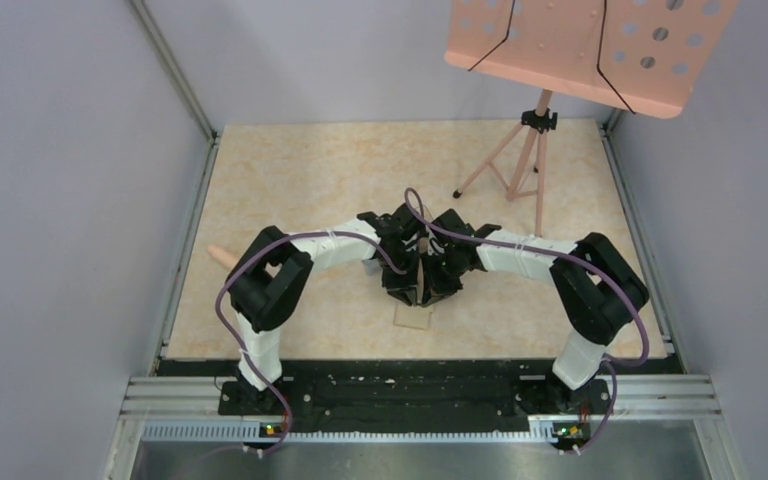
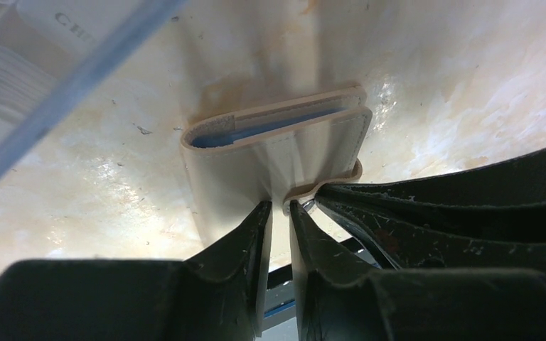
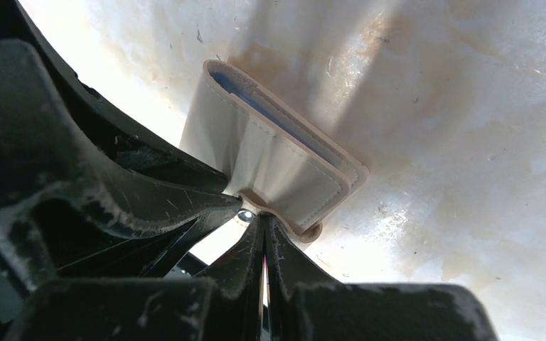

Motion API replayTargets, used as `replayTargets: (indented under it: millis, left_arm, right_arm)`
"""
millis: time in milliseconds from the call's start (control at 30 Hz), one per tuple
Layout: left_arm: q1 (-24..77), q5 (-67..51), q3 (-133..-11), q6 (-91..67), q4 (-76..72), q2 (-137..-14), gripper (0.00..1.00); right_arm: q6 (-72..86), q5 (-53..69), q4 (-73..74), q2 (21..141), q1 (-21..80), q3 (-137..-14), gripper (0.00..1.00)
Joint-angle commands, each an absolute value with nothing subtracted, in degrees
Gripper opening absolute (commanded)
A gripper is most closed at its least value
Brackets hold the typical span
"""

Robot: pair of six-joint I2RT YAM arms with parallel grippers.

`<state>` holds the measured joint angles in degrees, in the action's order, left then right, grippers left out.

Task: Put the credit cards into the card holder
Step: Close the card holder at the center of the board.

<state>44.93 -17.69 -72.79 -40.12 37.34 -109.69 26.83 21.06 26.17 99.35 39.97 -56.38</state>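
- Tabletop (image 1: pixel 290 170): glossy cream surface with marbled orange veining and fine scuffs; grey walls on three sides.
- Stub (image 1: pixel 220 254): small peach-coloured cylinder lying near the table's left edge, right beside the left arm's elbow.
- Clear plastic box (image 2: pixel 78 67): transparent wall with a bluish rim, at the upper left of the left wrist view. Pale stacked pieces with printed letters show through it, too blurred to identify.
- Left arm (image 1: pixel 270 290): white links, black joints, elbow bent outward, wrist reaching in to the table centre.
- Left gripper (image 2: pixel 279 212): black scuffed fingers, a narrow gap between them, tips at the lower edge of the card holder's front panel; firm pressure cannot be told.
- Card holder (image 2: pixel 256 163): folded tan leather-like wallet with stitched edges and a light blue lining, lying near the middle of the table's front edge between both grippers.
- Right gripper (image 3: pixel 263 222): fingers pressed together, tips touching the wallet's closing tab beside a metal snap; whether the tab is pinched cannot be told.
- Right arm (image 1: pixel 600 290): mirrors the left.
- Music stand (image 1: pixel 580 45): peach perforated desk on a tripod, far right.
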Motion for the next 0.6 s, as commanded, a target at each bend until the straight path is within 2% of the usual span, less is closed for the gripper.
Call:
replayTargets:
  millis: [0, 167, 433, 567]
  left_arm:
    - [50.8, -17.5, -74.9, -32.4, 32.5, -117.1, 0.25]
    - [52.5, -14.2, -77.4, -32.2, 35.9, -120.0, 0.23]
    - [54.5, -12.4, -79.2, -31.7, 37.6, -124.4, 0.06]
    - [54.6, -11.4, -80.1, -31.4, 38.6, -124.0, 0.07]
  right_arm:
    - [22.3, 16.7, 26.3, 107.5, 43.6, -53.0, 0.00]
    - [22.5, 17.6, 25.9, 108.4, 43.7, -53.0, 0.00]
    - [23.8, 16.7, 25.6, 109.7, 43.7, -51.6, 0.00]
    - [23.3, 17.5, 25.2, 108.4, 43.7, -51.6, 0.00]
